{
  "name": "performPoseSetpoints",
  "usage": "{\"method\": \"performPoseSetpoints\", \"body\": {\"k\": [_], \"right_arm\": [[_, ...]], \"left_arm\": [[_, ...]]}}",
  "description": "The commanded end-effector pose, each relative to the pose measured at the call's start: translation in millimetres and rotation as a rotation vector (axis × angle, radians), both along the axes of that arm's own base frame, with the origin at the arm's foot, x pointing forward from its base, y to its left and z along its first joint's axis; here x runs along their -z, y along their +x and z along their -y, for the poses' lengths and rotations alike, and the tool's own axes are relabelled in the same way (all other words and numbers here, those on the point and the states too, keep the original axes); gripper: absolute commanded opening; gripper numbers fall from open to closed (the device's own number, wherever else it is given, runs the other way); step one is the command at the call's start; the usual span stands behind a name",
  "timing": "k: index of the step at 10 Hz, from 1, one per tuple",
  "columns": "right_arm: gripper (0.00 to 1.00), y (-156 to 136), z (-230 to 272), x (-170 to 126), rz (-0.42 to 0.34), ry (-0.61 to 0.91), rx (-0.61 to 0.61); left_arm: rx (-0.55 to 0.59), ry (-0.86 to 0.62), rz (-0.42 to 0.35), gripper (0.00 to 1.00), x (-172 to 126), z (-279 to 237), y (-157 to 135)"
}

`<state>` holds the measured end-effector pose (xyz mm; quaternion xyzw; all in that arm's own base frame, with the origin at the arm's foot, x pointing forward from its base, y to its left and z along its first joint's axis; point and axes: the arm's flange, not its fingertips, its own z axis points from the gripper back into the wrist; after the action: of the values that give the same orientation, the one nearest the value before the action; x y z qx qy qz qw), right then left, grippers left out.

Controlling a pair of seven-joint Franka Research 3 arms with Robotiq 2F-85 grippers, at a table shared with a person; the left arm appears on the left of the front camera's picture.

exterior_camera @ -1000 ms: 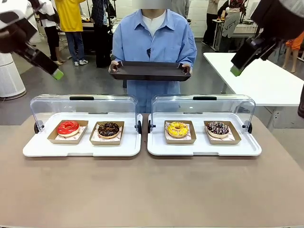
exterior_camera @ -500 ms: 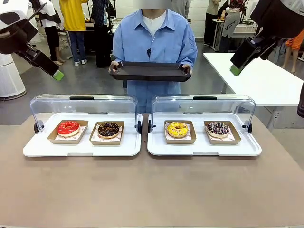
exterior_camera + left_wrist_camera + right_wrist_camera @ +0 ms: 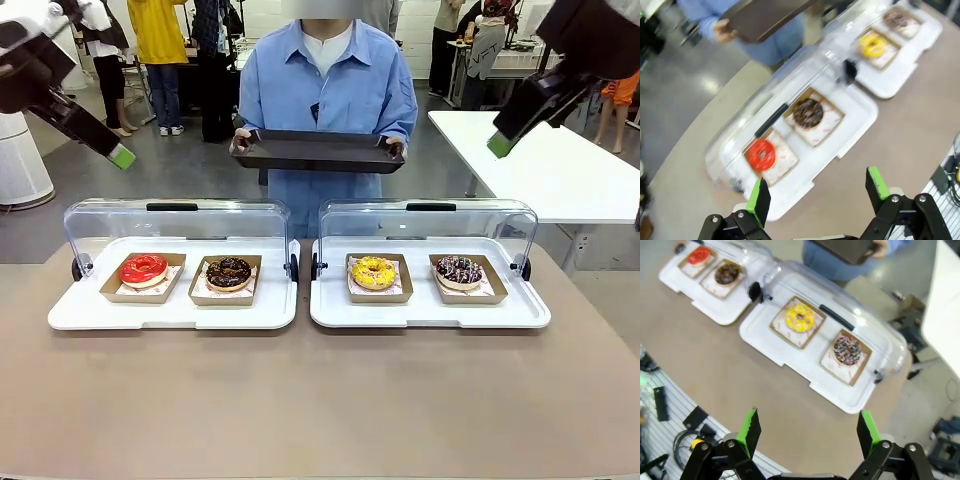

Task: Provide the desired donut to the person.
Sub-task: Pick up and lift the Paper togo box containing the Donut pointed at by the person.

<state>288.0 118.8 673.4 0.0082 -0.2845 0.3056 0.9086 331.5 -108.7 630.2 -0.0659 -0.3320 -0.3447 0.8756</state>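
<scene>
Moved since earlier: hardly anything; right arm's finger tip shifted a touch toward the frame's right, left arm about where it was, donuts and person's tray unchanged.
Table (image 3: 320, 400): near half bare, both display trays sit along the far edge.
Left gripper (image 3: 817, 192): jaws wide, empty, high over the table's left end.
Right gripper (image 3: 807, 430): jaws wide, empty, high over the right end.
Left display tray (image 3: 170, 312): clear lid (image 3: 175, 220) tipped back, front open; red donut (image 3: 143, 268) toward its left edge, chocolate donut (image 3: 229, 271) toward its right edge, each in a brown card boat.
Right display tray (image 3: 430, 315): lid back too; yellow donut (image 3: 374, 271) left, sprinkled dark donut (image 3: 459, 269) right.
Person (image 3: 325, 85): beyond the far edge, centre, both hands on a dark serving tray (image 3: 315, 150) held level, nothing on it.
Step, my read: no pick started; which donut is wanted can't be told from here.
Doing it well: use the arm on that donut's side, come in from the open front under the lid, pinch the card boat's rim not the icing, lift level, clear the lid edge, set down mid serving tray.
</scene>
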Motion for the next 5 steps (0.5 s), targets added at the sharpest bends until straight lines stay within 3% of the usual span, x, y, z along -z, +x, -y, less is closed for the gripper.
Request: {"method": "performPoseSetpoints", "body": {"k": [1, 3, 5], "right_arm": [[1.00, 16.6, 58.1, 11.7, -0.063, 0.229, -0.274], [1.00, 29.4, 104.3, 21.6, -0.014, 0.428, -0.413], [1.00, 38.2, 153.7, 36.9, 0.059, 0.563, -0.544]], "left_arm": [[0.254, -0.257, -0.080, 1.00, -4.9, -39.5, 25.8], [0.452, -0.473, -0.157, 1.00, -9.4, -71.4, 52.3], [0.561, -0.642, -0.133, 1.00, -4.3, -107.5, 73.2]]}}
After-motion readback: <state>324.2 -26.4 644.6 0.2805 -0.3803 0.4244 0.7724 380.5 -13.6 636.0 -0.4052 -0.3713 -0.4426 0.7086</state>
